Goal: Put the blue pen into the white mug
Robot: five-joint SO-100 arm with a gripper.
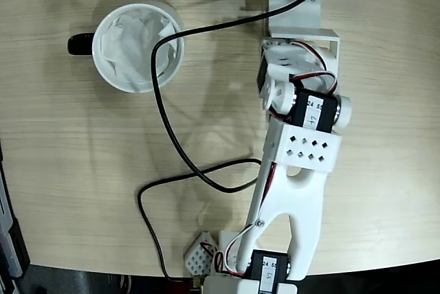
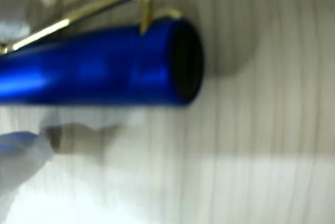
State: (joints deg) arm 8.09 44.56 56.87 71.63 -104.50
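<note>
Seen from above in the fixed view: white mug (image 1: 137,47) standing upright on the pale wooden table (image 1: 75,170), black handle pointing left, crumpled white lining inside. Crossing the mug's right rim, a black cable (image 1: 168,129) that loops down over the wood and off the bottom edge. Well to the right of the mug, the white arm (image 1: 299,150) stretching from the top of the picture to the bottom edge, its base end cut off there, pincer pointing down at the upper end. Just left of the arm's lower end, a small white perforated piece (image 1: 201,253)

Close up in the wrist view: blue pen (image 2: 99,67), glossy and lying roughly level across the upper left of the picture, blunt dark end pointing right, metal wire clip along its top, wood grain behind it. Pale blurred shapes at the left edge, possibly finger parts; cannot tell whether the pincer is open, closed or gripping the pen. Pen nowhere near the mug's opening in the fixed view, mug holding only its lining
</note>
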